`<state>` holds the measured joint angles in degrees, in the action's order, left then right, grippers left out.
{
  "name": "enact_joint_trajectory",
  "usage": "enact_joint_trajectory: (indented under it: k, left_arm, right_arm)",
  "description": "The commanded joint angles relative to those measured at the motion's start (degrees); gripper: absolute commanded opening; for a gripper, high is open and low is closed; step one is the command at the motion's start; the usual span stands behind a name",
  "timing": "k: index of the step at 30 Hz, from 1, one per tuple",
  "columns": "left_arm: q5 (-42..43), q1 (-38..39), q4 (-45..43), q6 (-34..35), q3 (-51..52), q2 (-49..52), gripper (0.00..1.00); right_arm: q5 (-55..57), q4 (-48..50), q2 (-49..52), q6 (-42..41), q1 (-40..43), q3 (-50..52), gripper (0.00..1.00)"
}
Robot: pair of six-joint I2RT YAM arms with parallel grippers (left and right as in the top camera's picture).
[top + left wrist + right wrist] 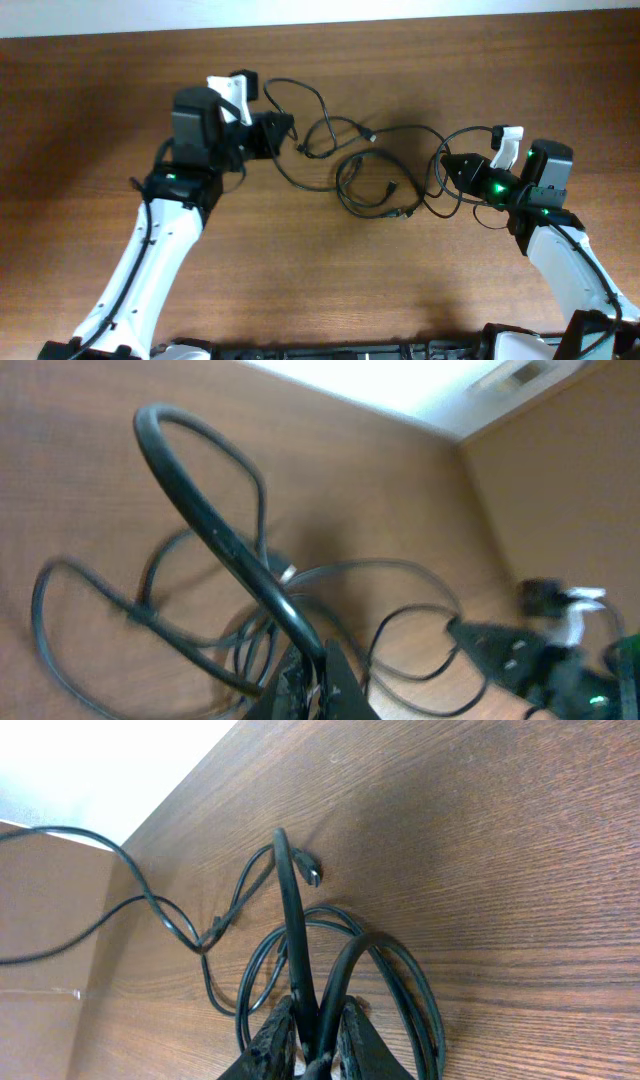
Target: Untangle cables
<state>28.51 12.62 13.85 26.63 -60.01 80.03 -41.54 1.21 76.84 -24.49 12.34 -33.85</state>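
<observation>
Several thin black cables (385, 212) lie looped and tangled on the table (300, 290).

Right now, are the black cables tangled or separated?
Tangled: the cables cross and loop through one another in one connected cluster.

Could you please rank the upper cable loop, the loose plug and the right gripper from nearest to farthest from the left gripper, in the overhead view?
From the left gripper:
1. the cable loop, arching up right beside it.
2. the loose plug, in the middle.
3. the right gripper, farthest, on the opposite side.
</observation>
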Motion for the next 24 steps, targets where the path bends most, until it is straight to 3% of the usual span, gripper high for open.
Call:
enact_joint_trajectory:
  k: [1, 4, 7, 9, 12, 13, 14, 15, 20, 24]
  left_arm:
    - [-13.31, 5.29, 2.58, -2.36, -1.11, -0.22, 0.00]
    - [-21.07, 8.02, 3.02, -2.38, -1.11, 1.79, 0.00]
    - [-20.81, 8.39, 3.50, -2.27, -1.11, 4.70, 0.00]
    - [-20.06, 8.39, 4.61, -2.25, -1.11, 6.49, 0.00]
    - [-18.23, 8.39, 5.40, -2.27, -1.11, 8.41, 0.00]
    - [-18.23, 8.39, 5.42, -2.27, -1.11, 8.55, 0.00]
    - [-18.25, 8.39, 5.35, -2.29, -1.11, 8.57, 0.00]
    - [-18.27, 8.37, 5.35, -2.29, -1.11, 8.57, 0.00]
    - [-18.32, 8.37, 6.86, -3.50, -1.11, 8.57, 0.00]
    - [-18.49, 8.37, 7.26, -4.04, -1.11, 8.57, 0.00]
  right_arm:
    - [-0.90, -0.55, -0.61, -0.02, 0.44, -0.22, 0.14]
    - [-0.87, -1.55, -0.61, -0.02, 0.44, -0.22, 0.18]
    - [-0.87, -2.93, -0.61, -0.02, 0.44, -0.22, 0.25]
    - [-0.90, -3.74, -0.61, -0.02, 0.44, -0.20, 0.35]
    - [-0.92, -3.65, -0.61, 0.00, 0.44, -0.22, 0.59]
    - [-0.92, -2.38, -0.61, 0.00, 0.46, -0.22, 0.71]
    - [-0.94, 0.24, -0.63, 0.00, 0.46, -0.26, 0.93]
    - [-1.18, 2.08, -0.76, 0.02, 0.50, -0.37, 0.99]
    - [-1.62, 3.28, -2.95, -0.09, 1.22, -4.87, 0.99]
    - [-2.86, 3.37, -6.14, -5.07, 1.18, -7.30, 0.99]
